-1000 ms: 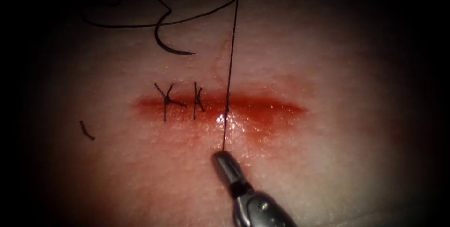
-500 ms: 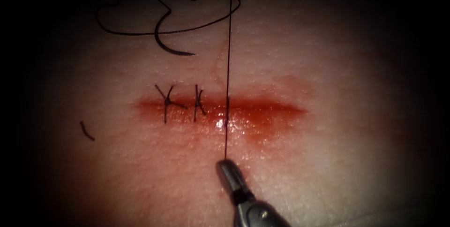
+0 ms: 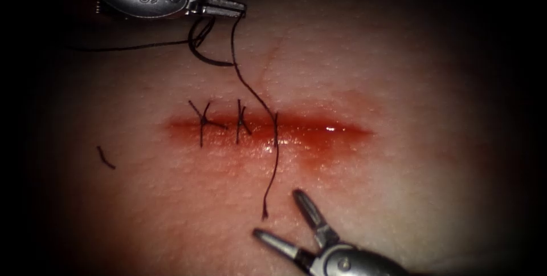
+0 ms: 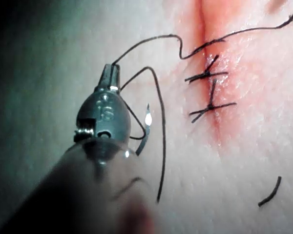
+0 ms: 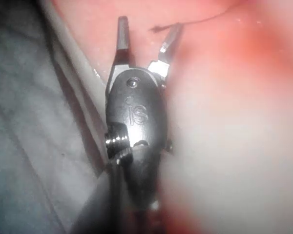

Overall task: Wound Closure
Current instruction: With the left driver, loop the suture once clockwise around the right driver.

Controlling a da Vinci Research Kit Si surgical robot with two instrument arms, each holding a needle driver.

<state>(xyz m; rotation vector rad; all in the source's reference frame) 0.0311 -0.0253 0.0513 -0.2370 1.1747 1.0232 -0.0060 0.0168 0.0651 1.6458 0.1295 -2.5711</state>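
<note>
My left tool point(image 3: 236, 9) reaches in above the cut point(image 3: 319, 130), its jaws shut on the thread point(image 3: 246, 85). The thread runs slack from those jaws down into the tissue point(image 3: 399, 196) at the cut, just right of two tied stitches point(image 3: 202, 123). Its frayed free end point(image 3: 265, 214) lies below the cut. My right tool point(image 3: 279, 214) stands beside that end, jaws open and holding nothing. The curved needle point(image 3: 206, 58) lies loose on the tissue under the left tool, outside the cut. The left wrist view shows the left tool point(image 4: 110, 73) and needle point(image 4: 145, 127); the right wrist view shows the right tool point(image 5: 147, 29).
A short cut piece of thread point(image 3: 105, 159) lies on the tissue at the left, below the cut. Red fluid point(image 3: 296, 145) wets the cut and the tissue just under it. More thread point(image 3: 131, 46) trails left from the needle.
The right tool's jaws have opened and let go of the thread's end. The taut thread has gone slack. The left tool has come into view, lower and left.
</note>
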